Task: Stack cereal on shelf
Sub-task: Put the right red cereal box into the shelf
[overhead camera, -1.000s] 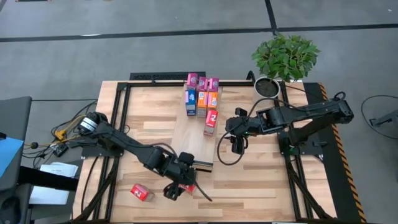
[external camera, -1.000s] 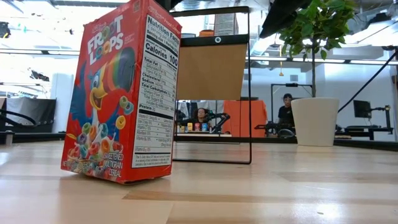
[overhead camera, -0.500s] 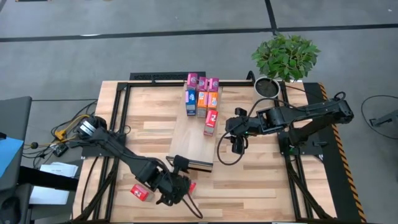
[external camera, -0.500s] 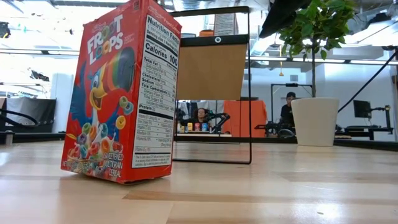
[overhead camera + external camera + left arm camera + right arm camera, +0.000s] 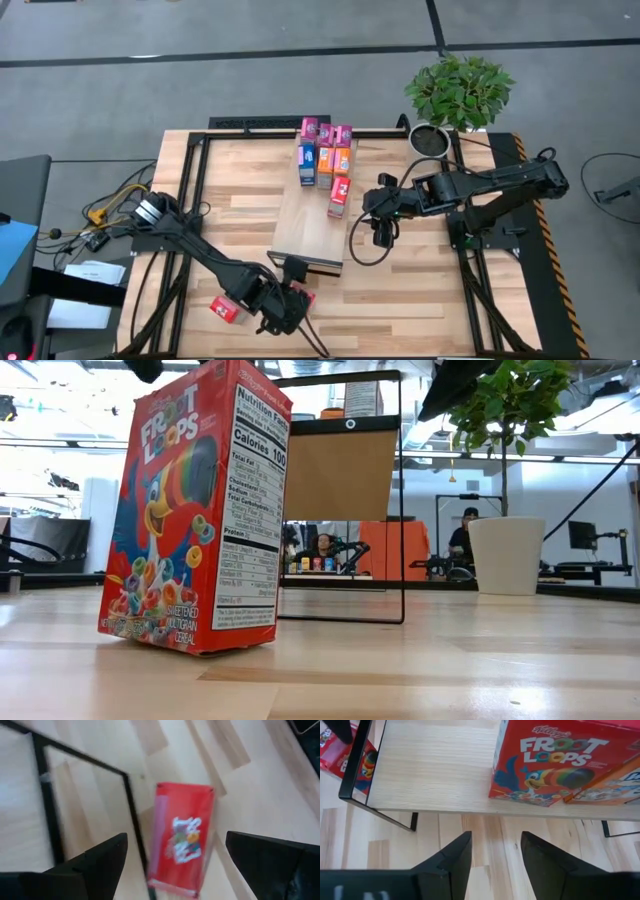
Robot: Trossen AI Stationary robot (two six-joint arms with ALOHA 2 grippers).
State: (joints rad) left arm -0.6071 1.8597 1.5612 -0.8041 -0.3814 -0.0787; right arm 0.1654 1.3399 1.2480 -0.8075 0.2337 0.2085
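With jaws spread wide, the left gripper (image 5: 172,865) is poised over a red cereal box (image 5: 182,845) at the table's six o'clock, which could be knocked flat or nudged away by an off-centre descent, while the right gripper (image 5: 492,862), parted and empty, is held at the shelf's (image 5: 435,770) three o'clock.

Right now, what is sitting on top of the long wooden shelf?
Small cereal boxes stand on the shelf at its far end: magenta, blue, orange and red ones. The near end is bare. About seven can be counted, though they crowd together.

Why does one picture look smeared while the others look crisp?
Left wrist view: the red box beyond the open left claw looks smeared, as from motion. Right wrist view: the Froot Loops box prints crisply. Low view: the near box is sharp against a bright, glaring room.
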